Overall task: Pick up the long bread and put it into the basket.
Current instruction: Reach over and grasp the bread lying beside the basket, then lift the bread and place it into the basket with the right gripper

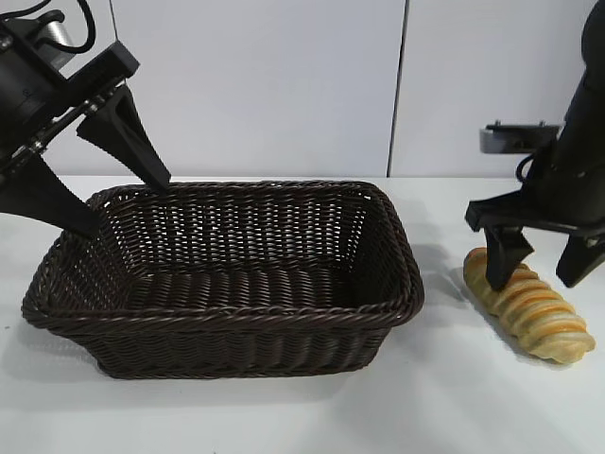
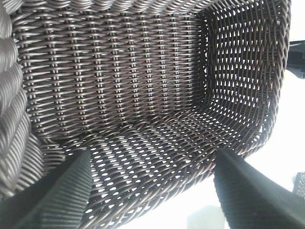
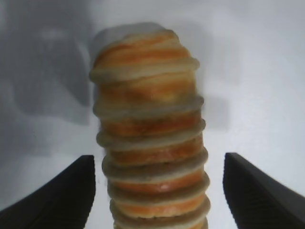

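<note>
The long bread (image 1: 529, 307), a spiral-ridged loaf banded orange and cream, lies on the table to the right of the basket (image 1: 236, 350). My right gripper (image 1: 535, 282) stands open low over the loaf's far half, one finger on each side. In the right wrist view the bread (image 3: 150, 129) runs between the fingers of the right gripper (image 3: 158, 160) with a gap on both sides. My left gripper (image 1: 125, 206) hangs open over the left end of the dark wicker basket. The left wrist view looks into the basket (image 2: 119, 81), with nothing between the fingers of the left gripper (image 2: 153, 157).
The white table (image 1: 284, 416) extends in front of the basket and the bread. A white panelled wall stands behind. A small grey fixture (image 1: 510, 137) is attached to the right arm.
</note>
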You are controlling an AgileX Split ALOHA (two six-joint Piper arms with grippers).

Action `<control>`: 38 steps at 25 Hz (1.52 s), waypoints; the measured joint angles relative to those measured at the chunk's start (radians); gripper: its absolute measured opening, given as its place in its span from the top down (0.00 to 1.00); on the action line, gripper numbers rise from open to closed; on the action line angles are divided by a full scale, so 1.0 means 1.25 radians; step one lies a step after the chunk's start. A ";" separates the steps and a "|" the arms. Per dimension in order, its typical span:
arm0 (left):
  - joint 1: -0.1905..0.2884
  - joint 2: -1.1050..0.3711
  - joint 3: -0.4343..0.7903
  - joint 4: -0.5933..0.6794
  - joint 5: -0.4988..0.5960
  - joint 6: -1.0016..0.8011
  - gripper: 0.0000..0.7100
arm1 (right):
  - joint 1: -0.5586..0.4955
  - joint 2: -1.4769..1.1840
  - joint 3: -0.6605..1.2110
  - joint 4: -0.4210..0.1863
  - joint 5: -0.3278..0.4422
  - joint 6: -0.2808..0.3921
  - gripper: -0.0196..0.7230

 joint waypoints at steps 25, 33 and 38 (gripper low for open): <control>0.000 0.000 0.000 0.000 -0.001 0.000 0.26 | 0.000 -0.148 -0.108 0.019 0.180 -0.009 0.68; 0.000 0.000 0.000 0.000 0.001 0.001 0.26 | 0.000 -0.189 -0.164 0.103 0.256 -0.064 0.68; 0.000 0.000 0.000 0.000 0.003 0.001 0.26 | 0.000 -0.192 -0.167 0.149 0.271 -0.091 0.68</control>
